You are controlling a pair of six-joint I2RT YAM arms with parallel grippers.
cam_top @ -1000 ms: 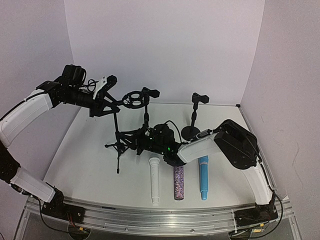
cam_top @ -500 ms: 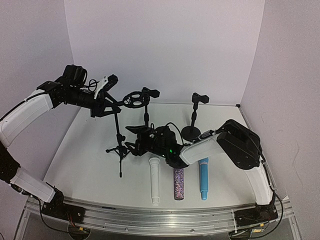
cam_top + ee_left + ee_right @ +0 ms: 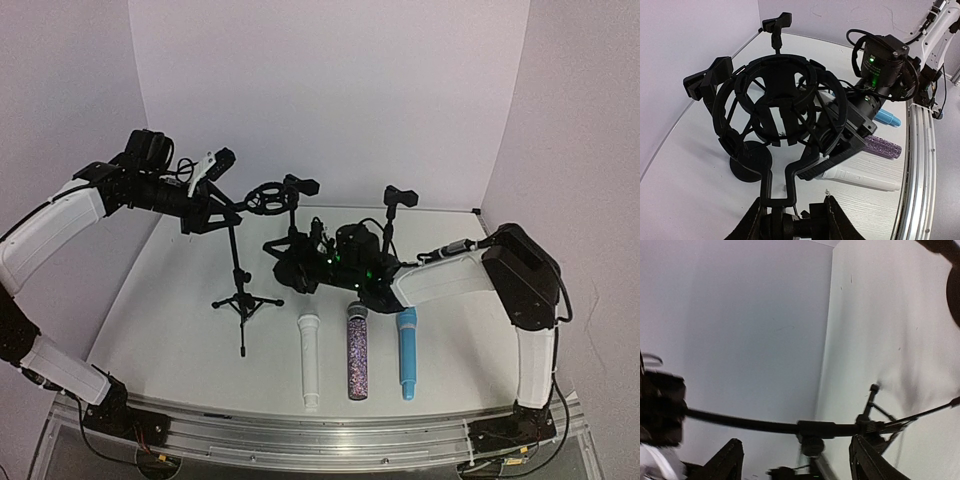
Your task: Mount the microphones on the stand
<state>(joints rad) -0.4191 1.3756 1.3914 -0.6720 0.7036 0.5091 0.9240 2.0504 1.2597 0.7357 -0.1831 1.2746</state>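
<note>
Three microphones lie side by side near the front edge: white (image 3: 309, 360), glittery purple (image 3: 356, 350) and light blue (image 3: 406, 352). A black tripod stand (image 3: 236, 262) is upright on the table, its boom ending in a ring-shaped shock mount (image 3: 265, 197) (image 3: 780, 107). My left gripper (image 3: 205, 198) (image 3: 792, 222) is shut on the stand's joint just under the mount. My right gripper (image 3: 287, 264) (image 3: 797, 460) is open, just right of the stand's pole (image 3: 815, 429), which crosses beyond its fingertips without touching them.
A short stand on a round base (image 3: 382, 263) (image 3: 750, 160) carries a clip (image 3: 400, 196) at the back. Another clip holder (image 3: 300, 185) rises behind the shock mount. White walls close the back and both sides.
My right gripper let go of the tripod stand, opened wide and drew back to the right. The stand now rests upright on its legs. The left gripper kept its hold.
</note>
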